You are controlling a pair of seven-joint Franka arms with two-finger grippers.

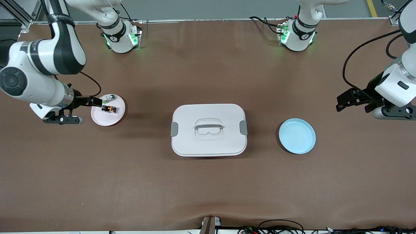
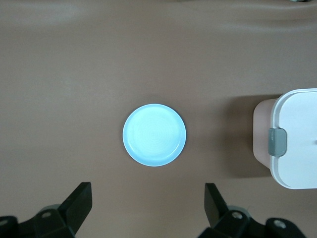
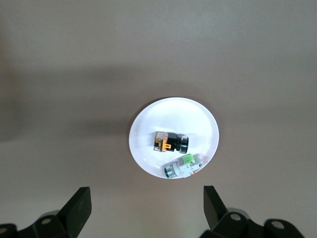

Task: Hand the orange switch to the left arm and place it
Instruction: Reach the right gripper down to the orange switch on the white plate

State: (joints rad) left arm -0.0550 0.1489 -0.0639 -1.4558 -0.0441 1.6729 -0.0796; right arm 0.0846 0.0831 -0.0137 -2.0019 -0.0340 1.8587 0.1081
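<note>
The orange switch, a small black cylinder with an orange end, lies on a white plate toward the right arm's end of the table. My right gripper hangs open and empty above that plate's edge, apart from the switch. The white box with grey side clips stands mid-table. My left gripper is open and empty in the air over bare table toward the left arm's end.
A silvery-green component shares the white plate with the switch. A light blue plate lies empty between the box and the left gripper. Brown table surrounds everything; cables run along its front edge.
</note>
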